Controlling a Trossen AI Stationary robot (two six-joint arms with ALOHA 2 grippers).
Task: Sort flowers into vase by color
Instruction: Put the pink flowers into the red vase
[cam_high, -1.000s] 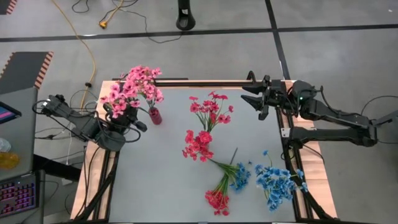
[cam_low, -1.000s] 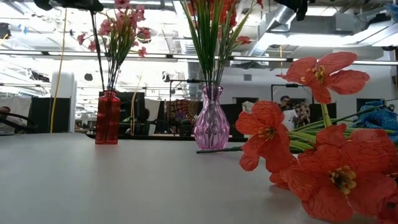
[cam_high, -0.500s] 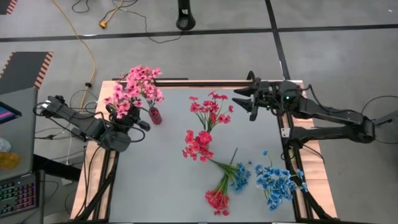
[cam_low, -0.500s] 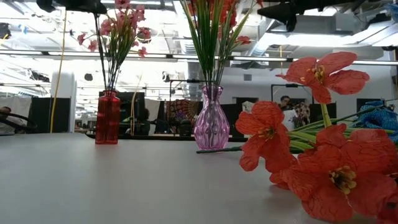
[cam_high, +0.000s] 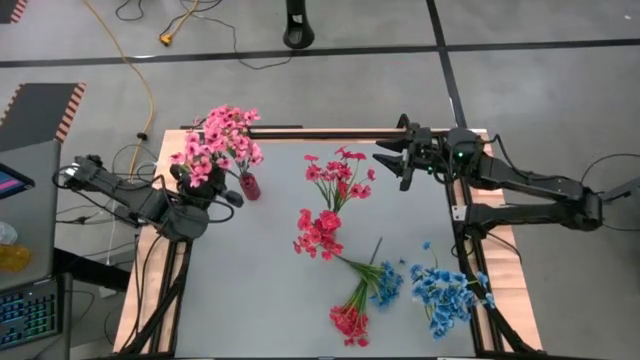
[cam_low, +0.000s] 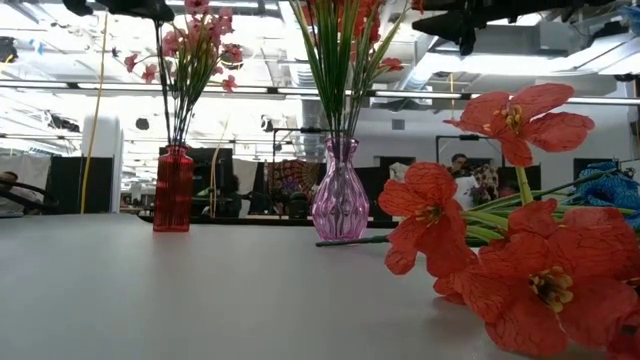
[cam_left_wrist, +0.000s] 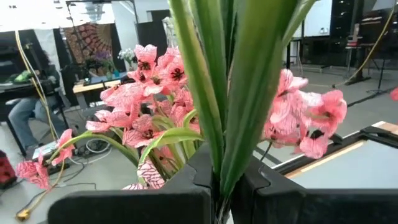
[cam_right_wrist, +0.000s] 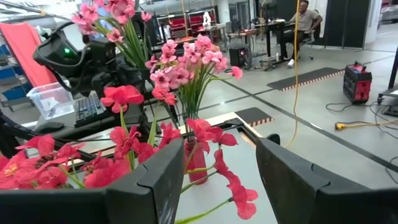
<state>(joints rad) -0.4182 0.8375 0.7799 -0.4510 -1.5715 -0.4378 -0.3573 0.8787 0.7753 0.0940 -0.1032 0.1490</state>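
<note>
Pink flowers (cam_high: 205, 155) fill the left gripper (cam_high: 196, 190), whose fingers are pressed together on the green stems; in the left wrist view the stems (cam_left_wrist: 217, 93) rise straight out between the two dark fingers (cam_left_wrist: 155, 202), with the pink blossoms behind them. This gripper is at the left edge of the table (cam_high: 260, 290), just beside the red vase (cam_high: 249, 186), which already has a bunch of pink flowers (cam_high: 232, 125) standing in it. The right gripper (cam_high: 392, 165) is at the far side of the table, to the right of the purple vase (cam_low: 339, 197), and its fingers (cam_right_wrist: 292, 180) stand apart with nothing between them. The red flowers (cam_high: 338, 175) in the purple vase are close in front of this gripper, but they are not touching it. The purple vase stands on the middle of the table, well apart from both grippers. Nearer to the front edge lie a mixed sprig of red and blue flowers (cam_high: 362, 295) and, to its right, a bunch of blue flowers (cam_high: 445, 292), also far from both grippers.
</note>
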